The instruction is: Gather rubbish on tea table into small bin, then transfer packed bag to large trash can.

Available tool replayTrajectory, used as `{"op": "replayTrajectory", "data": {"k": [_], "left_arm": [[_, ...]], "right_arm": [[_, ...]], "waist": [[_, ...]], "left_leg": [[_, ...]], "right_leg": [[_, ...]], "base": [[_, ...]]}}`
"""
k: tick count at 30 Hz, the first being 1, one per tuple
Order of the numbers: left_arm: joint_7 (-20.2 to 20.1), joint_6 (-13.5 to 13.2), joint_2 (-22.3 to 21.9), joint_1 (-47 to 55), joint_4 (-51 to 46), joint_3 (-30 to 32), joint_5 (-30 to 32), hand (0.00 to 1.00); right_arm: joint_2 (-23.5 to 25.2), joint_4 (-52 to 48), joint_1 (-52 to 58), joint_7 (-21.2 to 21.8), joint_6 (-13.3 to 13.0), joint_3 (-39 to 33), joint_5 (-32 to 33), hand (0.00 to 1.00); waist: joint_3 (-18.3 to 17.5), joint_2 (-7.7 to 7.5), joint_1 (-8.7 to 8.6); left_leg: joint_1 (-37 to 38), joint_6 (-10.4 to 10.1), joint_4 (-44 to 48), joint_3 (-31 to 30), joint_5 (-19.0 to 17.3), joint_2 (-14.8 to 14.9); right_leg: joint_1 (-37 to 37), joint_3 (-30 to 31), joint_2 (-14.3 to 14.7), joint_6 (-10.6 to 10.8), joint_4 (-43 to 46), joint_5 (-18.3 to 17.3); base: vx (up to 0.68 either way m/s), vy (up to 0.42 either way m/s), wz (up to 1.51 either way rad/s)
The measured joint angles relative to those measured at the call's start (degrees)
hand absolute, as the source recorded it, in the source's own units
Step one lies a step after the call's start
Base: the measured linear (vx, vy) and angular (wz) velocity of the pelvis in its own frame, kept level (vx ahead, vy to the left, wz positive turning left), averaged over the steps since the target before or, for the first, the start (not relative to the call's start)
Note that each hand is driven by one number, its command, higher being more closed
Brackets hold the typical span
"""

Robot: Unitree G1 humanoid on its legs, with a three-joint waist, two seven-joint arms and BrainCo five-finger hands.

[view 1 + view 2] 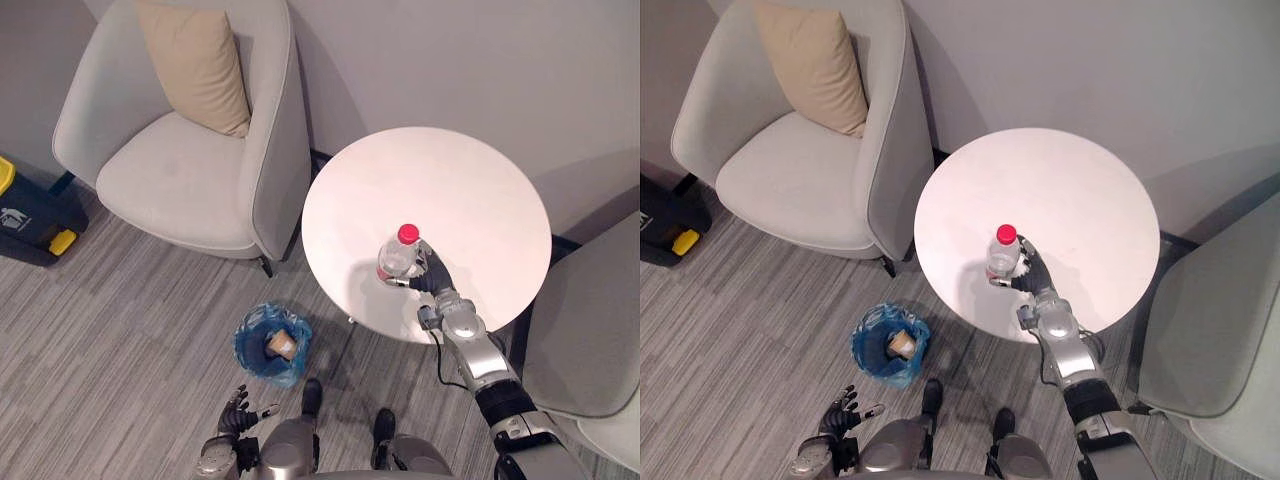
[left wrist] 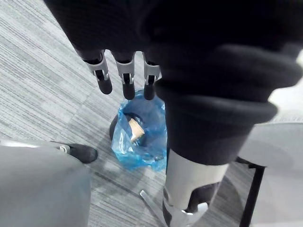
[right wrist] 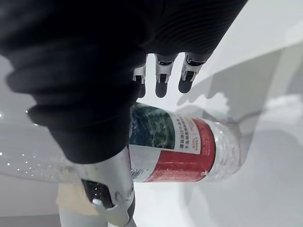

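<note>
Plastic bottle [image 1: 399, 254] stands between right hand's [image 1: 432, 274] fingers [image 3: 162, 80] and thumb [image 3: 108, 189].

Wall [image 1: 450, 60]: plain pale grey, dark skirting. Floor [image 1: 100, 340]: grey striped carpet. Furniture: one light grey armchair [image 1: 170, 180] with tan cushion [image 1: 195, 65], upper left; round white table [image 1: 450, 190] beside it; second grey armchair [image 1: 590, 330], right edge. Black-and-yellow trash can on floor, far left.
</note>
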Motion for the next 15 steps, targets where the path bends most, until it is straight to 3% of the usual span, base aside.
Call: {"op": "replayTrajectory", "data": {"k": [4,12,15], "left_arm": [[0.1,-0.06,-0.01,-0.89,-0.01,-0.08,-0.09,0.0],[0.18,-0.1,0.0,-0.99,-0.44,-0.05,-1.17,0.0],[0.08,-0.04,-0.06,-0.95,-0.61,-0.04,-1.13,0.0]], "right_arm": [[-0.39,1.21,-2.57,-1.26,0.04,1.12,1.23,1.0],[-0.27,2.88,-5.46,-2.1,0.19,1.4,1.82,1.0],[-0.28,-0.82,-3.28,-2.1,0.19,0.75,2.05,1.0]], "waist": [[1.1,0.18,1.02],[2.27,0.51,1.42],[2.27,0.51,1.38]], "left_leg": [[-0.71,0.0,0.74,-0.37,0.0,-0.27],[-1.14,0.0,0.97,-0.77,0.0,-0.62],[-0.97,0.0,0.97,-0.8,0.0,-0.62]], "right_leg": [[-0.17,-0.3,-0.23,0.0,0.01,0.0],[-0.35,-0.42,-0.54,0.24,0.0,0.15],[-0.16,-0.42,-0.55,0.25,-0.05,0.15]], "base": [[-0.01,0.0,0.03],[-0.01,0.001,0.02],[0.0,0.0,0.0]]}}
